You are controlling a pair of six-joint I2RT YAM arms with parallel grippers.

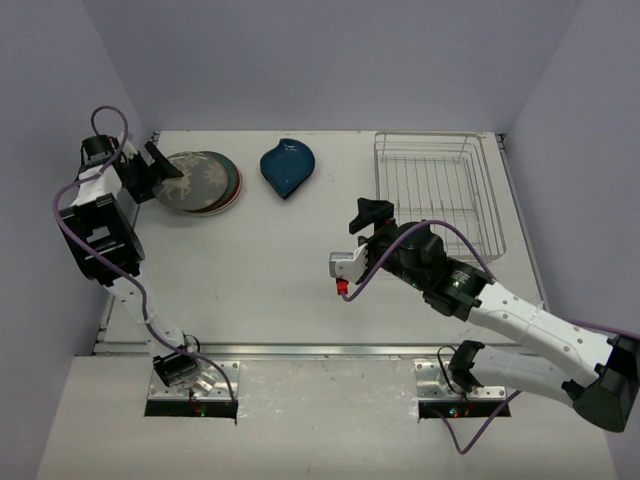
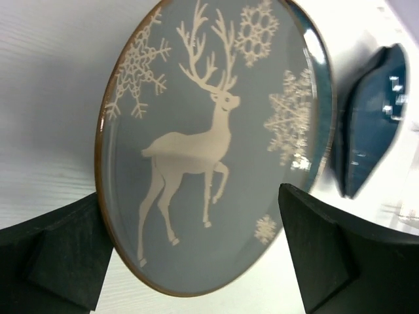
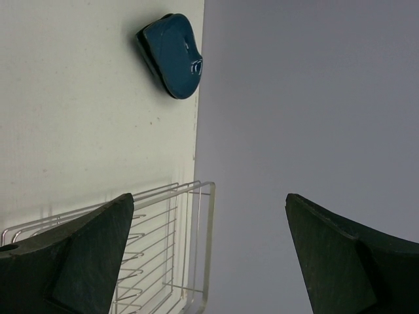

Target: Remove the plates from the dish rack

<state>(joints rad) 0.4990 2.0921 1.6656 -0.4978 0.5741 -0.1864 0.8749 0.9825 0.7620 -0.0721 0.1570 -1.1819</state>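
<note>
Right gripper (image 1: pixel 372 214) hangs open over the table (image 1: pixel 270 270) middle, near the dish rack (image 1: pixel 440 190) in the far right corner. Left gripper (image 1: pixel 158 165), jaws spread, flanks the deer plate (image 1: pixel 198 178) topping the plate stack (image 1: pixel 232 192) at the far left. Blue leaf dish (image 1: pixel 287 167) lies at the far edge.

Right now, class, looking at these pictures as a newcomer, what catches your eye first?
The white-deer plate, topping the stack at far left. Then the dark blue leaf dish at far centre, and the wire dish rack at far right, holding no plates.
</note>
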